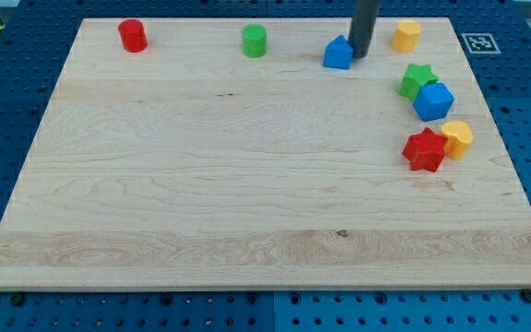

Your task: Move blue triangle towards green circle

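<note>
— How far are we getting with the blue triangle point(337, 53)?

— We are only partway. It is sitting at the far edge of the tabletop point(247, 184), and the green circle point(254, 41) is waiting to its left with bare wood between them.

— And where are we holding our rod?

— We are standing it straight up, my tip point(360, 56) touching the triangle's right side, ready for pushing left. We are carrying no jaws at all, so nothing is gripping.

Rod point(365, 23) cut off at view's top.
</note>
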You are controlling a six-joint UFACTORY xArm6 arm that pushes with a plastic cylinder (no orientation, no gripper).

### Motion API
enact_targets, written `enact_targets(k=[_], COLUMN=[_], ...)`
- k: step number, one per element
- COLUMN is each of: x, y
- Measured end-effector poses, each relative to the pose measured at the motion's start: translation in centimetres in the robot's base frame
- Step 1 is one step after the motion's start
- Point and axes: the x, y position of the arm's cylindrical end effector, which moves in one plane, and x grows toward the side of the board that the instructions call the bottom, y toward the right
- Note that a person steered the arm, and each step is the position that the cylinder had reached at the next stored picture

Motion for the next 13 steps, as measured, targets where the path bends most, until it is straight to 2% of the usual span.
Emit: enact_targets(k=[2, 4, 6, 8, 10, 11, 13], x=[-0.9, -3.1, 0.1, 1.1, 2.5, 2.8, 2.5], y=[-0.1, -2.6, -5.0, -2.2, -12.1, -13.0, -4.7])
